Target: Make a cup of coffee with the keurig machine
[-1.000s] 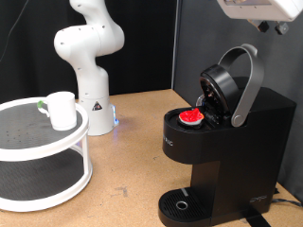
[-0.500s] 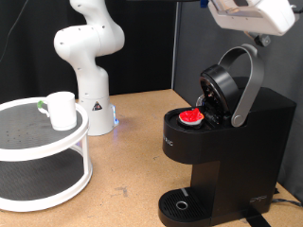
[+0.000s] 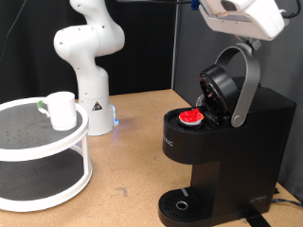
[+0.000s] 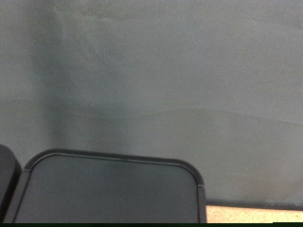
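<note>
The keurig machine stands at the exterior view's right with its lid tilted up and its grey arched handle raised. A small pod with a red top sits in the open holder. My gripper hangs just above the top of that handle, its white hand at the exterior view's top right; its fingers are not clearly visible. The cup, a white mug, stands on the top tier of a round white shelf at the exterior view's left. The wrist view shows only the machine's black top, a grey wall and a strip of wooden tabletop.
My own white robot arm stands behind the shelf, with a blue light at its base. The round drip tray at the machine's foot has nothing on it. Bare wooden tabletop lies between shelf and machine.
My hand has moved toward the exterior view's left and slightly down, ending over the raised grey handle. The machine, pod and cup have not moved.
</note>
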Tool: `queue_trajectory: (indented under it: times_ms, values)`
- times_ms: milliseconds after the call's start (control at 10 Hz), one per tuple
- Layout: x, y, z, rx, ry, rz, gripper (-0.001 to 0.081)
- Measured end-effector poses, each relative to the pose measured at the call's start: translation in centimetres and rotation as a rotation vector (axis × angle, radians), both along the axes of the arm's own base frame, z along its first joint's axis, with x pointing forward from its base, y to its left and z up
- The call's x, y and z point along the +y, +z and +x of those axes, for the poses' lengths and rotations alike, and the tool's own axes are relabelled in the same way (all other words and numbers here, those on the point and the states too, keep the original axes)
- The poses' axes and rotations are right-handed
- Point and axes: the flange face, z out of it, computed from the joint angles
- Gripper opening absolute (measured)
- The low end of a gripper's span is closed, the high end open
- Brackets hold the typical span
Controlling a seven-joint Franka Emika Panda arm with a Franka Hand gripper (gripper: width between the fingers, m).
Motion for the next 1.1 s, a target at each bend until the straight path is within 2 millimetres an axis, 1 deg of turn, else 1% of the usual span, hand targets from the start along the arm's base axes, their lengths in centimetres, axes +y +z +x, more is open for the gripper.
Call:
queue_trajectory:
  times_ms: [100,300,600,1100]
  values:
    - [-0.7,0.1,-0.1,0.006,0.011,0.004,0.0001]
    - [-2.8,0.5,-0.4,0.012,0.043,0.009,0.0001]
    - [-5.9,0.4,-0.7,0.013,0.038,0.01,0.0001]
    - [-9.3,-0.3,-0.9,0.001,0.021,-0.076,0.0001]
